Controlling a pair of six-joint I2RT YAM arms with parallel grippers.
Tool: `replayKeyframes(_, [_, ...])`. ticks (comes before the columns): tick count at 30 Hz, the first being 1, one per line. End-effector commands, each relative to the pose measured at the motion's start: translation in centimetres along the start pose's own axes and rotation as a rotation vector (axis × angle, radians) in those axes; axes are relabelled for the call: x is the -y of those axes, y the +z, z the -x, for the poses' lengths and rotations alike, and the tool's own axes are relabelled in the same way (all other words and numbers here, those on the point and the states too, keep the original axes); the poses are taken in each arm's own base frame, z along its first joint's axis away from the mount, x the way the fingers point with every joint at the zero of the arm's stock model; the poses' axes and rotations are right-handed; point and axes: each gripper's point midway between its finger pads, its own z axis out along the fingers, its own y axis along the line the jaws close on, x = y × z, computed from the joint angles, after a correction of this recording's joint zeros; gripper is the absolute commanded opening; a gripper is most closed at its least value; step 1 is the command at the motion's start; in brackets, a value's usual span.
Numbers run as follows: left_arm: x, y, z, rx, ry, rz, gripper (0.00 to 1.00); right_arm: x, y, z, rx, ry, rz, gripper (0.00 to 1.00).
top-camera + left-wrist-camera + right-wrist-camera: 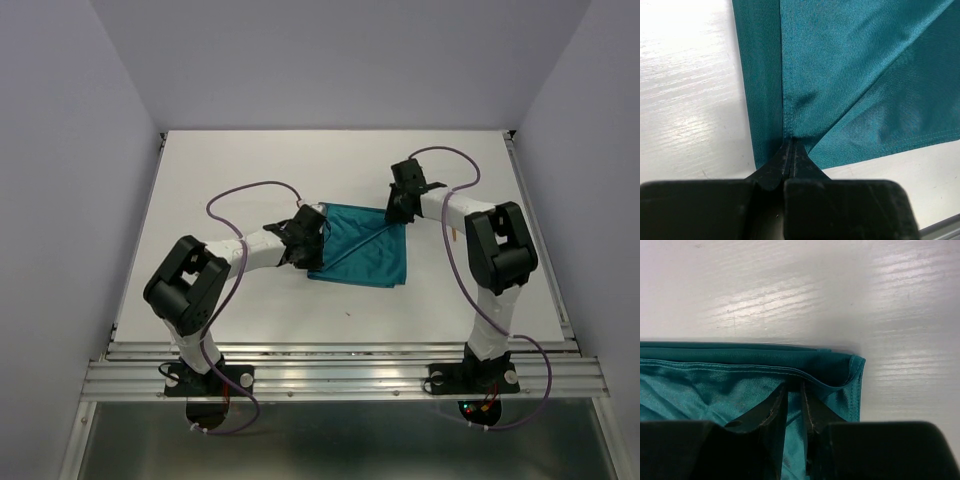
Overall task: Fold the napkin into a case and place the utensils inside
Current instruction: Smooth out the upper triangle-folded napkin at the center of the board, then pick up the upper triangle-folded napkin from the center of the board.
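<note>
The teal napkin (365, 255) lies partly folded on the white table, with a diagonal fold line across it. My left gripper (306, 238) is at its left edge. In the left wrist view the jaws (792, 140) are shut on a folded edge of the napkin (850, 75). My right gripper (396, 211) is at the far right corner. In the right wrist view its fingers (794, 386) stand narrowly apart, at the hem of the napkin (700, 385). Of the utensils, only a thin orange sliver (453, 232) shows beside my right forearm.
The white table (250, 160) has a metal rail (340, 350) along its near edge. Grey walls close in the sides and back. Purple cables loop from both arms over the table.
</note>
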Motion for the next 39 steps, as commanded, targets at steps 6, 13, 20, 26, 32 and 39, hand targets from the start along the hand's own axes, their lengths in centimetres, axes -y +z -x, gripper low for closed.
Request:
replayKeyframes(6, [1.7, -3.4, 3.6, 0.095, 0.019, -0.034, 0.0, -0.7, -1.5, 2.2, 0.041, -0.028, 0.01, 0.22])
replayKeyframes(13, [2.3, -7.2, 8.2, 0.217, 0.009, -0.049, 0.0, -3.6, -5.3, 4.4, 0.083, -0.014, 0.151, 0.23])
replayKeyframes(20, [-2.5, -5.5, 9.8, 0.175, -0.159, -0.029, 0.0, -6.7, -6.5, 0.4, 0.027, -0.065, 0.214, 0.23])
replayKeyframes(26, [-4.2, -3.0, 9.8, 0.121, -0.197, -0.011, 0.0, -2.7, -7.5, -4.6, -0.024, -0.046, 0.122, 0.24])
replayKeyframes(32, [-4.6, -0.4, 7.2, 0.031, -0.2, -0.007, 0.0, 3.6, -9.4, -5.9, 0.009, 0.008, -0.034, 0.27])
replayKeyframes(39, [-4.2, 0.4, 4.1, -0.019, -0.204, -0.033, 0.0, 6.1, -7.4, -6.7, -0.054, 0.026, -0.085, 0.28])
